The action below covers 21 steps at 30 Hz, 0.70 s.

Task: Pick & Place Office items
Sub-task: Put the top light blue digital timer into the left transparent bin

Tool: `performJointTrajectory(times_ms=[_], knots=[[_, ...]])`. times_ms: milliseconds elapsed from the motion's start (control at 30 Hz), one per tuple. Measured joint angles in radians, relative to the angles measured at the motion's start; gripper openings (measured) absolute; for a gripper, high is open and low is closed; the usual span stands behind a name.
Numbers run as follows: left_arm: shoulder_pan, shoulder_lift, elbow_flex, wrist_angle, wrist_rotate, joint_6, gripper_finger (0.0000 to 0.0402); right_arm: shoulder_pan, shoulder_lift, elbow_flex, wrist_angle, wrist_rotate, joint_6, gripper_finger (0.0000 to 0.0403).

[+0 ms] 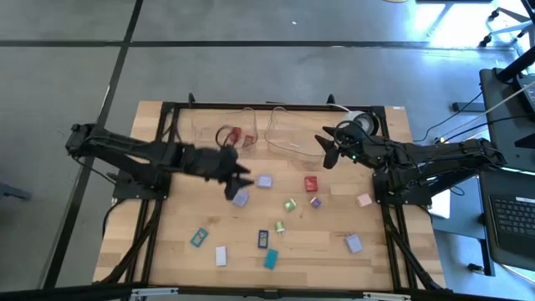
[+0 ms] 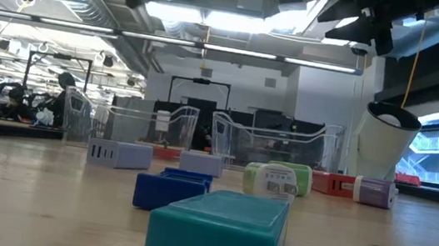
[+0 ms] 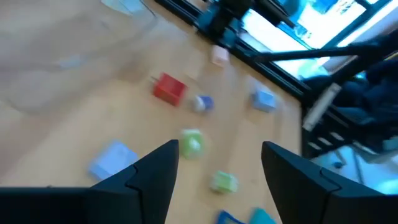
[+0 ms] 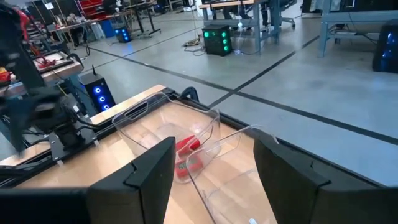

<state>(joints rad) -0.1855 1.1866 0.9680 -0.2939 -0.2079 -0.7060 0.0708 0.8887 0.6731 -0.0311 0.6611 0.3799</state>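
Jaws of the left gripper (image 3: 214, 165) stand apart with nothing between them, above scattered office items (image 1: 276, 213) mid-table; the right gripper (image 4: 211, 162) is likewise apart and empty, over the clear trays (image 4: 205, 155). Only the low view shows a teal block (image 2: 219, 228) nearest, then a blue piece, then a green piece (image 2: 277, 180) with a label too small to read. The high and right wrist views show red pieces (image 4: 186, 149) inside a tray.

Bright ceiling strip lights (image 2: 216, 17) lit the room evenly, with window glare burning white at the overhead picture's far corner. My left wrist's picture was smeared by motion, the small red block (image 3: 169, 88) soft-edged. The nearest teal block (image 2: 219, 228) sat out of focus.
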Motion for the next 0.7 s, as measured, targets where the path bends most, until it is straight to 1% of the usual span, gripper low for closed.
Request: performJointTrajectory(times_ms=[100,167,333,433,500,567,700], knots=[[-0.108,0.000,0.000,-0.019,-0.063,-0.103,0.0228,0.000,0.000,0.000,-0.001,-0.059,0.002,0.0221],[-0.173,0.000,0.000,-0.080,-0.070,-0.192,0.0228,0.000,0.000,0.000,-0.002,-0.123,0.002,0.0221],[-0.322,0.021,0.000,-0.282,-0.062,-0.530,0.0224,0.000,0.000,0.000,-0.033,-0.290,0.003,0.0221],[-0.392,0.053,0.000,-0.392,-0.056,-0.734,0.0224,0.000,0.000,0.000,-0.060,-0.341,0.005,0.0221],[-0.429,0.080,0.000,-0.441,-0.034,-0.861,0.0224,0.000,0.000,0.000,-0.075,-0.348,0.005,0.0221],[-0.457,0.115,0.000,-0.477,0.013,-0.969,0.0224,0.000,0.000,0.000,-0.094,-0.348,0.005,0.0221],[-0.497,0.210,0.000,-0.491,0.142,-1.077,0.0224,0.000,0.000,0.000,-0.124,-0.348,0.005,0.0221]])
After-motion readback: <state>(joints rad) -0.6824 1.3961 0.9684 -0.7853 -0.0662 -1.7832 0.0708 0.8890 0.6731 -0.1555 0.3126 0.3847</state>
